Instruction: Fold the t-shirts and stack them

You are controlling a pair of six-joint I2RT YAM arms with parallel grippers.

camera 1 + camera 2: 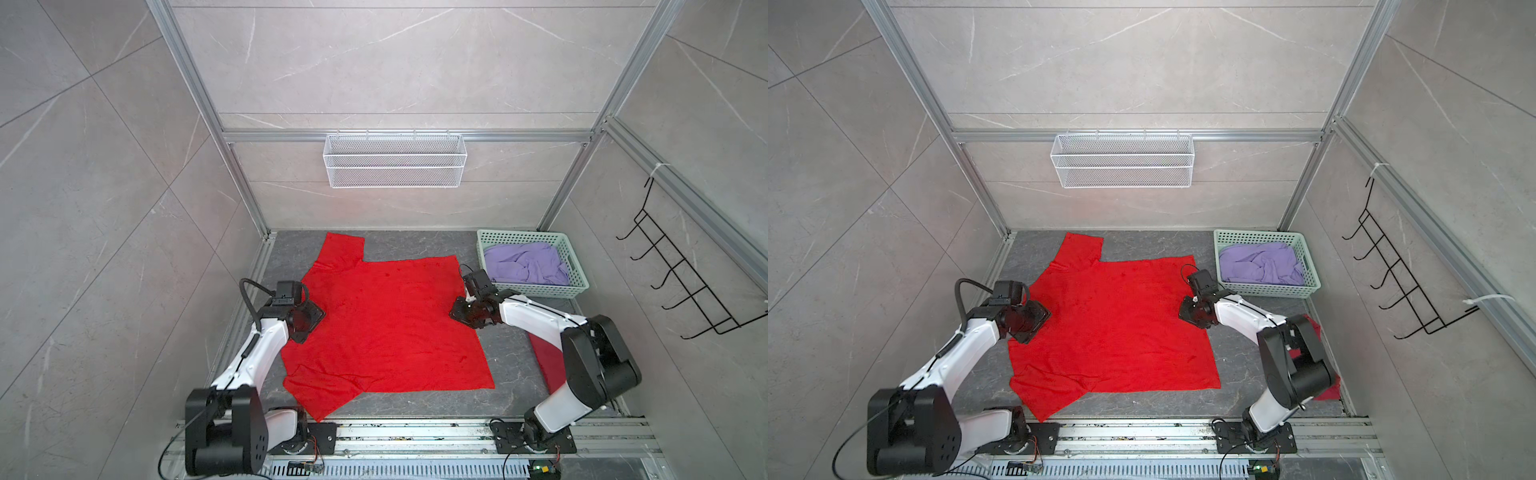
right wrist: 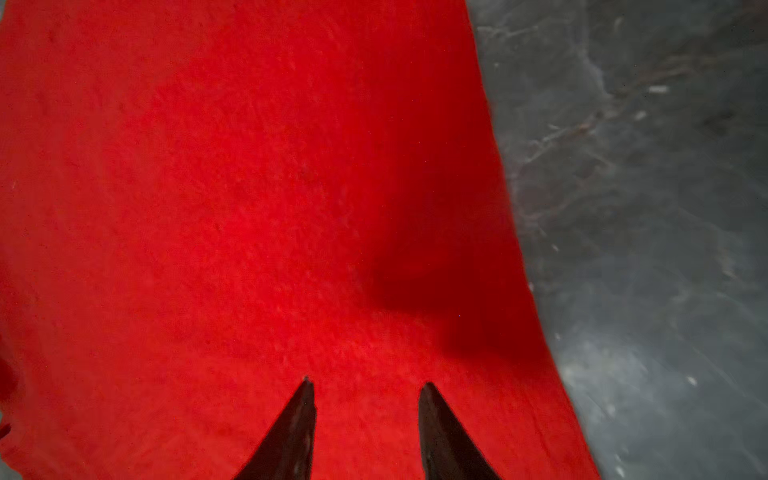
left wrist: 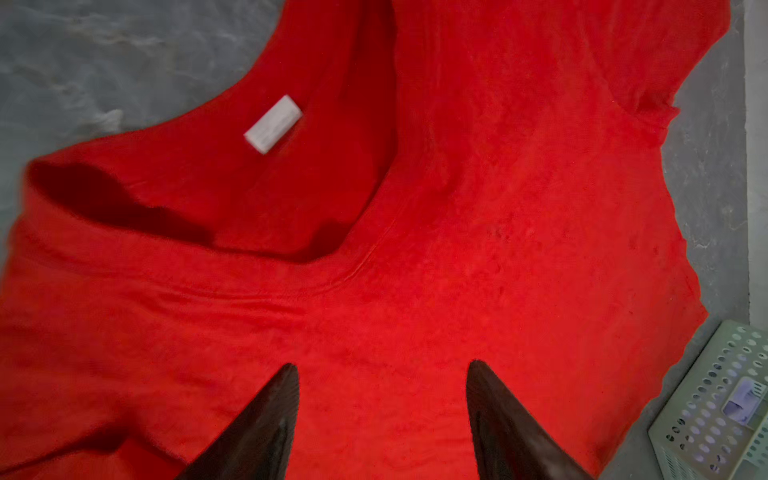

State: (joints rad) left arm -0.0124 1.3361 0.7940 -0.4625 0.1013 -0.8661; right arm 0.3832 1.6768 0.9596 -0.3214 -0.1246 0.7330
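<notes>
Grey tabletop (image 1: 511, 370) carries a bright red t-shirt (image 1: 386, 324) spread flat beneath the left pincer (image 3: 382, 365) and right pincer (image 2: 368, 380), both parted, empty; beyond the right pincer, a lavender t-shirt (image 1: 525, 262) fills a basket (image 1: 519, 235)

- dark grey marbled tabletop (image 1: 415, 245)
- bright red t-shirt (image 1: 386, 324) spread flat across its middle
- mint-green basket (image 1: 519, 236) in the far right corner
- darker red shirt (image 1: 548, 361) at the right edge

One bright red t-shirt (image 1: 386, 324), one darker red t-shirt (image 1: 545, 361), one lavender t-shirt (image 1: 523, 264); one green basket (image 1: 540, 291)
</notes>
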